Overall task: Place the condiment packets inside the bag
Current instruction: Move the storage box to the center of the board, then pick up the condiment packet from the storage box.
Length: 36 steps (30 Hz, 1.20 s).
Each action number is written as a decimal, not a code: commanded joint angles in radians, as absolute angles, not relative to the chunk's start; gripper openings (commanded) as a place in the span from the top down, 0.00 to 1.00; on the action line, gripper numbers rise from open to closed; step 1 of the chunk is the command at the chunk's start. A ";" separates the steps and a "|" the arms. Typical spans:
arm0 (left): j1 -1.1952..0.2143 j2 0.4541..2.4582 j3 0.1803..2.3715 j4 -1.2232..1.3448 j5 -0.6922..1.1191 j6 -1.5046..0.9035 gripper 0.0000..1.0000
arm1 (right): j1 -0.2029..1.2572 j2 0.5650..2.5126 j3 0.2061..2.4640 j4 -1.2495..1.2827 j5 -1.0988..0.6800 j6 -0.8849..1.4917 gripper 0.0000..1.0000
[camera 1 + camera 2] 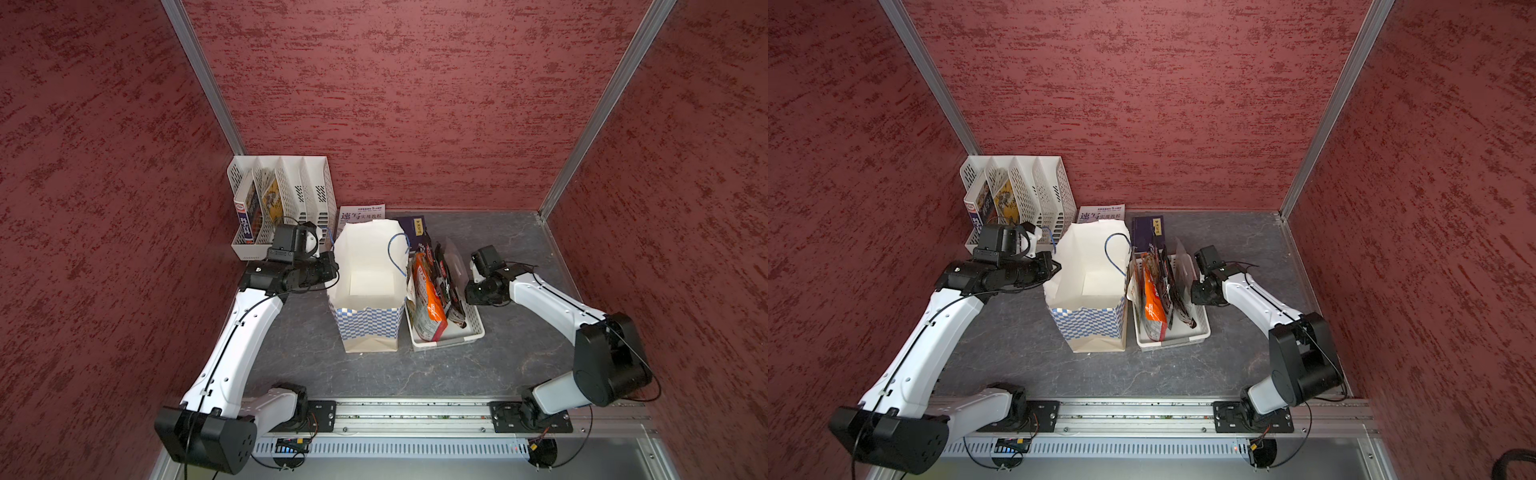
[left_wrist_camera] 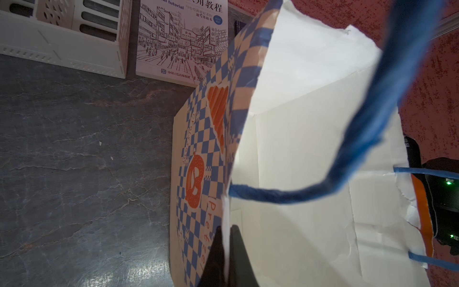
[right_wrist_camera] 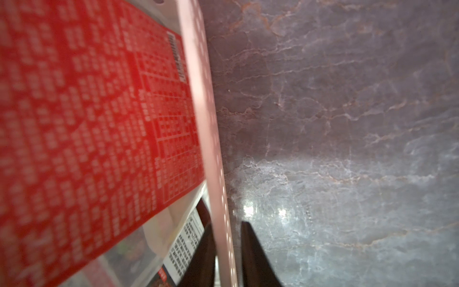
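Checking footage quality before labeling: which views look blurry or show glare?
Right wrist view: the red packet is blurred close up, with glare spots on the tabletop. Left wrist view: the blue cord handle is soft, the sketch book sharp. Both top views: sharp, evenly lit.

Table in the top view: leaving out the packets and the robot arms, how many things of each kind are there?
Paper bag: 1
Basket: 1
File rack: 1
Books in the rack: 2
Books flat on the table: 2
Total: 7
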<state>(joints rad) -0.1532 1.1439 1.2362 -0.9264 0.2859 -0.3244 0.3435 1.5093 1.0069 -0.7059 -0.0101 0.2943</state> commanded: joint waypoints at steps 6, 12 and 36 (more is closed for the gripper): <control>-0.144 1.085 1.246 -0.929 0.298 -0.331 1.00 | 0.211 1.497 1.030 -0.727 0.133 0.239 1.00; -0.136 1.059 1.220 -0.912 0.295 -0.350 1.00 | 0.115 1.499 1.050 -0.717 0.151 0.202 1.00; -0.131 1.012 1.138 -0.830 0.318 -0.430 1.00 | 0.576 1.162 1.472 -1.081 0.155 0.390 0.35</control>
